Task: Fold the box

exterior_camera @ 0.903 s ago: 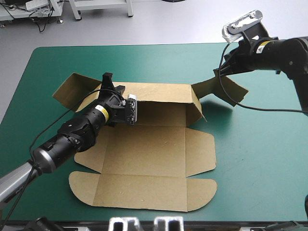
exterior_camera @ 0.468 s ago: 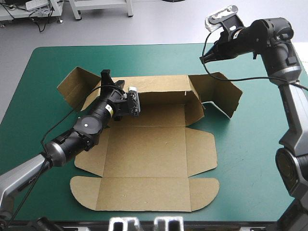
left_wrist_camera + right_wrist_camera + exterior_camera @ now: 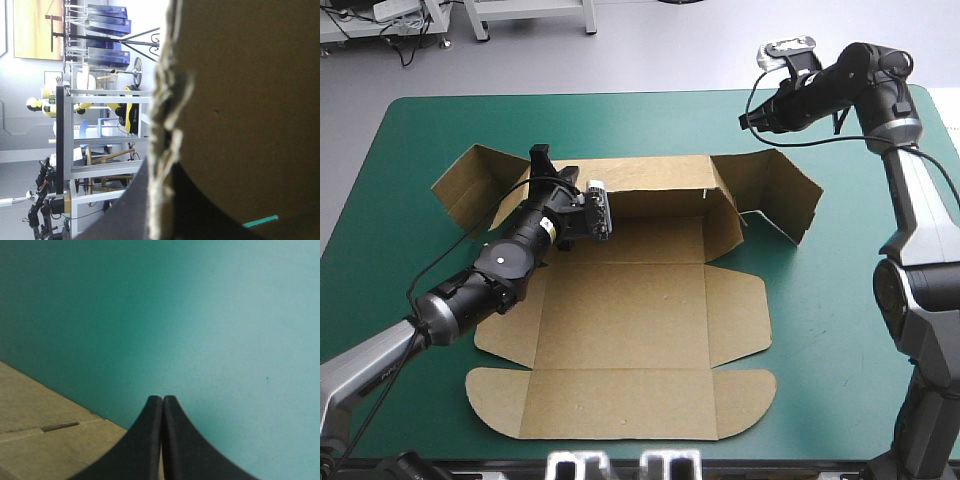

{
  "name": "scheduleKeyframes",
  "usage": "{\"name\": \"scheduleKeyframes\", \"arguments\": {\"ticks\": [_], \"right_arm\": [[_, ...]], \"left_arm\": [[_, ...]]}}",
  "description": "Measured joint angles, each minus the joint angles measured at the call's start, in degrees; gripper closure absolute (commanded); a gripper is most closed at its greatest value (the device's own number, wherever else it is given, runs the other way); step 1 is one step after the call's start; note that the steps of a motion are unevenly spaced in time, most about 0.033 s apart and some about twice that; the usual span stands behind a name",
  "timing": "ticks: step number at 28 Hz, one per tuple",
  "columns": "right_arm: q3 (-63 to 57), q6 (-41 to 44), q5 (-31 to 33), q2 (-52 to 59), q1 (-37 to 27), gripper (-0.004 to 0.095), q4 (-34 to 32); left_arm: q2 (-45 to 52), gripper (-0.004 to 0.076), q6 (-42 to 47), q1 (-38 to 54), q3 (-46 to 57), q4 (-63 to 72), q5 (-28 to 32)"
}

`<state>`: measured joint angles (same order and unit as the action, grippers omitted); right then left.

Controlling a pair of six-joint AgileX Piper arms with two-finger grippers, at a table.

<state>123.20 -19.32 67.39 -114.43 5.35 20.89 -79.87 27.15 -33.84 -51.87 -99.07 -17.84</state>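
The brown box (image 3: 620, 300) lies open in the middle of the teal-green cover, its base and front panels flat. Its back wall (image 3: 655, 185) stands raised, with a left flap (image 3: 470, 185) and a right flap (image 3: 785, 195) angled up at the ends. My left gripper (image 3: 542, 162) is shut on the back wall's left end. In the left wrist view the board (image 3: 250, 100) fills the right half, one black finger (image 3: 125, 215) beside its torn edge. My right gripper (image 3: 744, 122) hovers shut beyond the right flap, holding nothing. In its own view the fingertips (image 3: 162, 400) meet over the cover, board (image 3: 40, 440) beside them.
The front panel with rounded tabs (image 3: 620, 400) reaches close to the table's near edge. Bare teal-green cover (image 3: 850, 330) stretches to the right of the box, and also behind it toward the far edge (image 3: 570, 97).
Earlier my right gripper was higher up near the right flap. It has since come down and now sits beyond the flap, which stands more upright. The left flap has swung slightly outward.
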Motion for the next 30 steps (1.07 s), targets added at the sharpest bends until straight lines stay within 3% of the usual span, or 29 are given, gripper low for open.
{"name": "scheduleKeyframes", "arguments": {"ticks": [23, 30], "right_arm": [[1.0, 0.4, 3.8, -4.1, -0.2, 0.0932, 9.1], [-9.5, -2.1, 3.6, 2.5, -0.2, 0.0933, 10.4]], "left_arm": [[-0.1, 0.0734, 0.0, 0.0, -1.8, 0.1, -2.2], [-0.1, 0.0734, 0.2, 0.0, -2.6, 0.2, -0.9]]}}
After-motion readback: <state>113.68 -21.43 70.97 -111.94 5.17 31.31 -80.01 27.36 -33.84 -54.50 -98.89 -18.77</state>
